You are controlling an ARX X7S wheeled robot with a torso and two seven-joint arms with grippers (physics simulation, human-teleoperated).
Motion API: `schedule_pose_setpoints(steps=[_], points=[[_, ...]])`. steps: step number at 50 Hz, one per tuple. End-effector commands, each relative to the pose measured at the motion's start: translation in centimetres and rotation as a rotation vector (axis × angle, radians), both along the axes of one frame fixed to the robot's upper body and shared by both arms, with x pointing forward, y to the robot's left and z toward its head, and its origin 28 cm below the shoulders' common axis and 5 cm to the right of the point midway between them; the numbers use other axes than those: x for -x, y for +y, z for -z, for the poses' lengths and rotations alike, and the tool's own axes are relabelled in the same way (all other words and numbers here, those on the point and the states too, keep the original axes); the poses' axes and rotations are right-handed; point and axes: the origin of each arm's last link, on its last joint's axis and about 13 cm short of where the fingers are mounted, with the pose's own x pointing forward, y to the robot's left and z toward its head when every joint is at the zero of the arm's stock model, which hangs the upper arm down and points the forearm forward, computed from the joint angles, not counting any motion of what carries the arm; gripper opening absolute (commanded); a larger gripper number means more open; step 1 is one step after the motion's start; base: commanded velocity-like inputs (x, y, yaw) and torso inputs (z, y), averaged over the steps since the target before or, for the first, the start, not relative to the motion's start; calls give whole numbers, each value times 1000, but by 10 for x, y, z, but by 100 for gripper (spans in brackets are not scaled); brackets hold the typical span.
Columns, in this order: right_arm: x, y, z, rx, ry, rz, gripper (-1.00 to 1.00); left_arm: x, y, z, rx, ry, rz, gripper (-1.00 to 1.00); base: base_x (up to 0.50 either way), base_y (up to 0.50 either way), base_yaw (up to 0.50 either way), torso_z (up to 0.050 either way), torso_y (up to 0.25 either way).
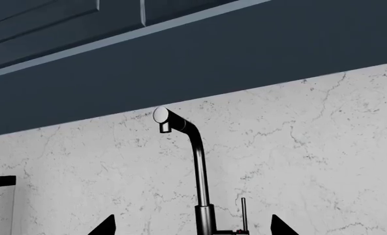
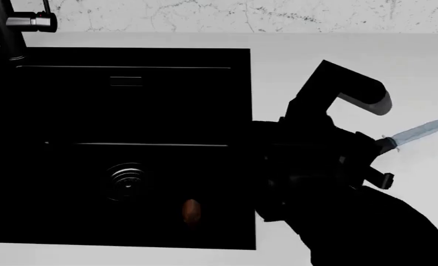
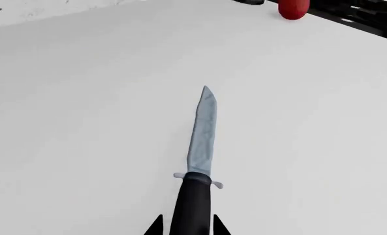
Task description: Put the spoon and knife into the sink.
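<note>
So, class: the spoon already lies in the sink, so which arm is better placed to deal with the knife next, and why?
The right arm. Its gripper has its jaws either side of the knife handle on the counter. The left gripper faces the faucet.

A kitchen: a black sink (image 2: 167,100) with a round drain (image 2: 126,181) is set in a white surface (image 2: 337,55). A dark faucet (image 1: 194,161) rises before a marble-veined backsplash (image 1: 310,147), under dark blue cabinets (image 1: 62,19), all facing the left pincer.
</note>
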Motion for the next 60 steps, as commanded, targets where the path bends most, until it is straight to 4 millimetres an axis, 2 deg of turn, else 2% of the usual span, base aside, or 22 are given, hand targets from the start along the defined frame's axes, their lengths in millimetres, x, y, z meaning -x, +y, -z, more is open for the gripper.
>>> schedule_pose_setpoints(steps=[1, 14, 15, 16, 27, 33, 42, 52, 60], points=[[12, 4, -13, 44, -59, -33, -100, 3, 0, -2, -1, -5, -1, 100, 0, 0, 0, 0, 0], [32, 13, -23, 106, -105, -196, -100, 6, 0, -4, 1, -8, -4, 100, 0, 0, 0, 0, 0], [33, 14, -23, 119, -108, -226, -100, 6, 0, -4, 1, -8, -5, 100, 0, 0, 0, 0, 0], [46, 24, -26, 165, -129, -401, -100, 5, -1, -3, -2, -2, -6, 100, 0, 0, 0, 0, 0], [52, 43, -32, 191, -165, -545, -100, 7, 0, -2, -7, 3, -17, 100, 0, 0, 0, 0, 0], [56, 53, -37, 217, -194, -702, -100, 7, 0, -1, -6, 7, -19, 100, 0, 0, 0, 0, 0], [50, 63, -42, 212, -207, -819, -100, 8, 1, -2, -11, 9, -27, 100, 0, 0, 0, 0, 0], [40, 84, -42, 193, -197, -933, -100, 12, 3, -2, -14, 14, -46, 100, 0, 0, 0, 0, 0], [37, 87, -44, 152, -165, -978, -100, 16, 5, -2, -14, 16, -62, 100, 0, 0, 0, 0, 0]])
